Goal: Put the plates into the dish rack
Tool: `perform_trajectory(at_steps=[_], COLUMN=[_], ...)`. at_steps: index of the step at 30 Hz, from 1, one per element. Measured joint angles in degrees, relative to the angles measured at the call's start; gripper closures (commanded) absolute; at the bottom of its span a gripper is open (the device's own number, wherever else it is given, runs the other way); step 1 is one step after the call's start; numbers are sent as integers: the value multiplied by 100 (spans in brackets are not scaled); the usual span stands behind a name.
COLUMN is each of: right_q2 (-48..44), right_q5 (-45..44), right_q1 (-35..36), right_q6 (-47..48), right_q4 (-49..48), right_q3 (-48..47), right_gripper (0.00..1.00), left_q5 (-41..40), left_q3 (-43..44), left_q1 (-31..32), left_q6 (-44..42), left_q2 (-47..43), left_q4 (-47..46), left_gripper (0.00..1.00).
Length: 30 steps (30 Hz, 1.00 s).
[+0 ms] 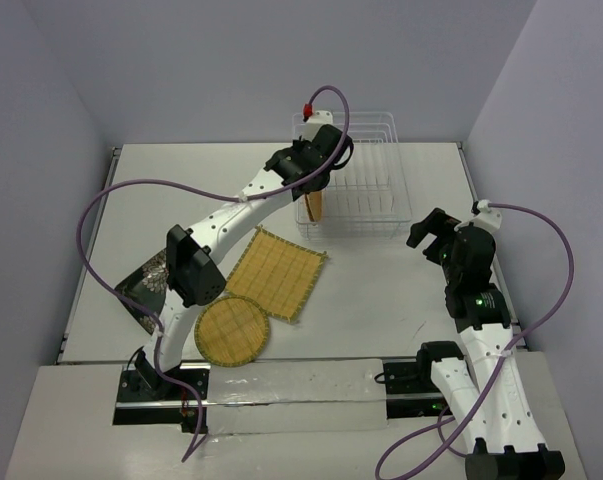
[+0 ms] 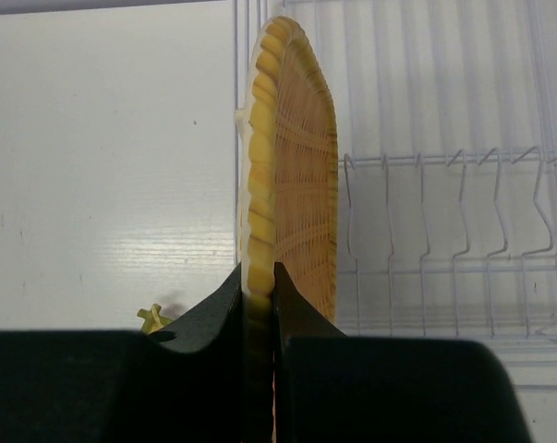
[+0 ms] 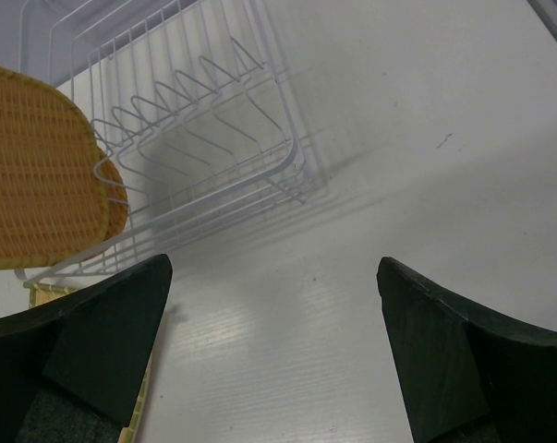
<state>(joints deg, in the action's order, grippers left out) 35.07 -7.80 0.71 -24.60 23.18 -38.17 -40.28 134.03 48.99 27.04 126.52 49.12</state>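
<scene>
Four plates are counted. An orange woven plate [image 2: 292,185] is held upright on edge, long axis vertical, at the left end of the single dish rack [image 1: 366,165], its rim clamped by the left gripper [image 2: 258,277]. A yellow square plate [image 1: 276,272], a yellow round plate [image 1: 231,330] and a black floral plate [image 1: 139,284] are laid flat on the table [image 1: 401,290]. The right gripper [image 3: 273,268] is spread apart beside the rack.

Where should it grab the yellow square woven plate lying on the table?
Probably the rim of the yellow square woven plate at its right corner, approached from the right by the open right gripper. It lies flat, so only the edge offers a hold; the left gripper holds an orange woven plate.
</scene>
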Motion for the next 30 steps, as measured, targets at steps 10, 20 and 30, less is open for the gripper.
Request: perform_trajectory(at_steps=[10, 20, 30], right_q2=[15, 22, 41], right_q5=[-39, -37, -39], right_q1=[0, 0, 0], right_q6=[0, -2, -2], right_q4=[0, 2, 2], right_q3=[2, 28, 28], right_gripper=[0, 0, 0], left_q5=[33, 237, 379], left_q3=[-24, -15, -15], left_q1=[-46, -82, -111], left_q6=[186, 256, 236], left_q2=[7, 406, 443], left_q4=[35, -82, -245], left_gripper=[100, 94, 54])
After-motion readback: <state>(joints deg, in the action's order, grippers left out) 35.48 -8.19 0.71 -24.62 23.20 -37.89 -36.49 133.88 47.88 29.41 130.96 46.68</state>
